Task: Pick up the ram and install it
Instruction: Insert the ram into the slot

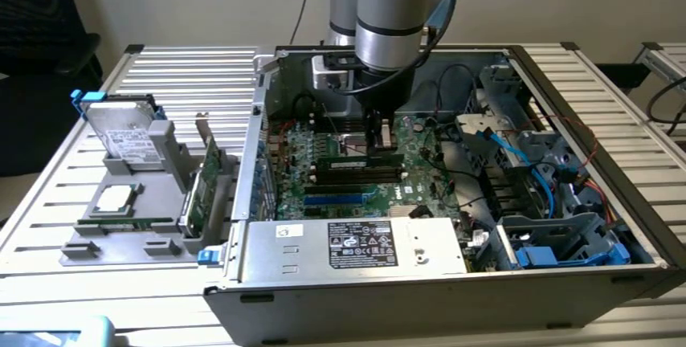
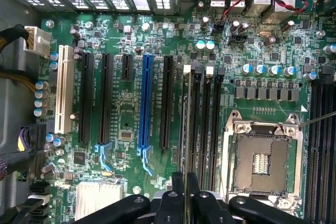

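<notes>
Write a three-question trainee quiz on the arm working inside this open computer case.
1. True or false: the hand is shut on the ram.
2. Multiple choice: relative to the black memory slots, the ram runs A) crosswise, B) parallel, C) diagonally.
3. Fill in: among the black expansion slots, one slot is coloured ____.
Key: 1 true; 2 B; 3 blue.
</notes>
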{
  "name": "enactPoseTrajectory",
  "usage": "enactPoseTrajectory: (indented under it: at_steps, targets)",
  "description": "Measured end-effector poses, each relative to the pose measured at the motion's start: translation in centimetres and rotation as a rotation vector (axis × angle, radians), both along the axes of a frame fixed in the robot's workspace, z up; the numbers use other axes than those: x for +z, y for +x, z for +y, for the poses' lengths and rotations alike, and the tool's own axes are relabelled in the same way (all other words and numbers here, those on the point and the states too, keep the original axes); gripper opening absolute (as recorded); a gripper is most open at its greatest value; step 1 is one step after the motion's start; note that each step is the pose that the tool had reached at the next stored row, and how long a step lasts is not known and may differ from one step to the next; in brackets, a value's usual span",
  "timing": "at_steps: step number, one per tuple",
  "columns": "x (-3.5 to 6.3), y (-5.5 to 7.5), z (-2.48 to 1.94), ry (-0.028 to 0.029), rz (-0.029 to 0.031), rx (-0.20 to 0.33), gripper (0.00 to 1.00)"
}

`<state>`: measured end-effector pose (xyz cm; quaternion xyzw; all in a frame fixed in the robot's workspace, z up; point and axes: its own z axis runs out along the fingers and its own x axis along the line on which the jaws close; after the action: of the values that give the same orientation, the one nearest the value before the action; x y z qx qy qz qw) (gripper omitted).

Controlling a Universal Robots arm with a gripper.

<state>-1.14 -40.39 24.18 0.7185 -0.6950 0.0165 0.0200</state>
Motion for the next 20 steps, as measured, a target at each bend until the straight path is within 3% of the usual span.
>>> enactPoseTrajectory:
  at_steps: [6,20]
  targets:
    - [-0.18,0.00,0.00,-0.0067,0.0002,0.000,0.14]
    - [-0.51,0.00,0.25,-0.0068,0.0000,0.000,0.14]
